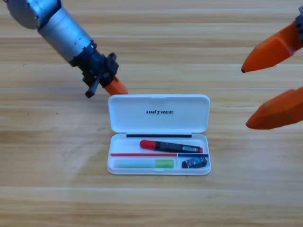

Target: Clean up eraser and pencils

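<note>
A white case lies open at the table's middle, its lid folded back. Inside its tray, the black marker with a red cap lies in the upper slot. Below it the pale green-white marker fills the lower left slot, and the small dark eraser sits in the lower right slot. My left gripper points down at the lid's top left corner, its orange tip touching or just behind the lid's edge. At the right edge my right gripper waits, open, with nothing between its jaws.
The left arm's grey body slants in from the top left corner. Bare wooden table surrounds the case on all sides.
</note>
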